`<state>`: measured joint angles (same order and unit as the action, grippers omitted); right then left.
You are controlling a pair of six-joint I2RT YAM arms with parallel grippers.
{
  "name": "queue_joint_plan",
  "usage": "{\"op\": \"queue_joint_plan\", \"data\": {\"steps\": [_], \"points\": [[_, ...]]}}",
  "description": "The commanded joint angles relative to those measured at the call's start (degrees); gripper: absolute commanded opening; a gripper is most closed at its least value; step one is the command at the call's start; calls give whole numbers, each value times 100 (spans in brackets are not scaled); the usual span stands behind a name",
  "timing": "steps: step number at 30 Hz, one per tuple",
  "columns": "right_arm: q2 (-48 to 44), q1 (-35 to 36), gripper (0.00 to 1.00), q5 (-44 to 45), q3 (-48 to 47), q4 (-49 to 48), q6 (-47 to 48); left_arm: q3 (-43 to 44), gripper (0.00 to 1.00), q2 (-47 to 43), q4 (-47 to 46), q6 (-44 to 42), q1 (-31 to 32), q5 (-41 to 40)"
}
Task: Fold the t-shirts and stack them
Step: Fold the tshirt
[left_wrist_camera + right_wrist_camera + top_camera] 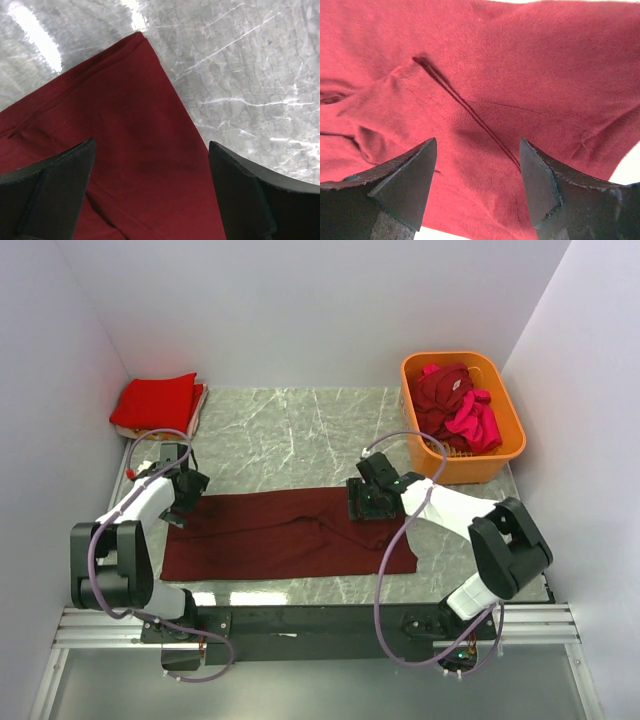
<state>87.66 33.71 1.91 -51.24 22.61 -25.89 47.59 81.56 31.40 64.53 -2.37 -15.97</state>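
Note:
A dark maroon t-shirt [285, 535] lies folded into a long flat strip across the near middle of the table. My left gripper [183, 508] is open just above its far left corner; the left wrist view shows that corner [135, 150] between the spread jaws [150, 200]. My right gripper [366, 506] is open over the shirt's far right part; the right wrist view shows wrinkled cloth [485, 100] under the open jaws [477, 175]. A folded bright red t-shirt [157, 402] lies at the far left corner. More shirts, maroon and magenta-pink [455, 408], are heaped in the basket.
An orange plastic basket [508, 452] stands at the far right. White walls close the table at the left, back and right. The marble tabletop [290, 435] shows between the strip and the far wall.

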Motion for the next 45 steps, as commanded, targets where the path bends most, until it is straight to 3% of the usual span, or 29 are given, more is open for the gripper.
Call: {"op": "queue_joint_plan", "data": {"steps": [1, 7, 12, 20, 24, 28, 32, 36, 38, 45], "points": [[189, -5, 74, -226, -158, -301, 163, 31, 99, 79, -275, -195, 17, 59], [384, -5, 80, -1059, -88, -328, 417, 13, 99, 211, -178, -213, 17, -161], [-46, 161, 81, -1456, 255, -328, 523, 13, 99, 220, -160, -178, 17, -223], [-759, 872, 81, -2554, 668, -503, 743, 145, 99, 282, 15, -125, 9, -337], [-1091, 1381, 81, -2836, 765, -127, 831, 232, 99, 177, 278, -81, 9, -722], [-1654, 1524, 81, -2759, 906, 33, 770, 233, 99, 18, 393, -46, 9, -916], [-2015, 1428, 83, -1854, 713, 121, 647, 242, 99, -52, 367, -81, 9, -873], [-1517, 953, 83, -1537, 511, -116, 515, 259, 99, 26, 306, -134, 0, -776], [-1209, 918, 84, -1125, 240, -178, 532, 277, 100, 88, 297, -178, 9, -724], [-260, 961, 84, -1114, -166, -319, 620, 277, 99, 194, 262, -204, 9, -697]]}}
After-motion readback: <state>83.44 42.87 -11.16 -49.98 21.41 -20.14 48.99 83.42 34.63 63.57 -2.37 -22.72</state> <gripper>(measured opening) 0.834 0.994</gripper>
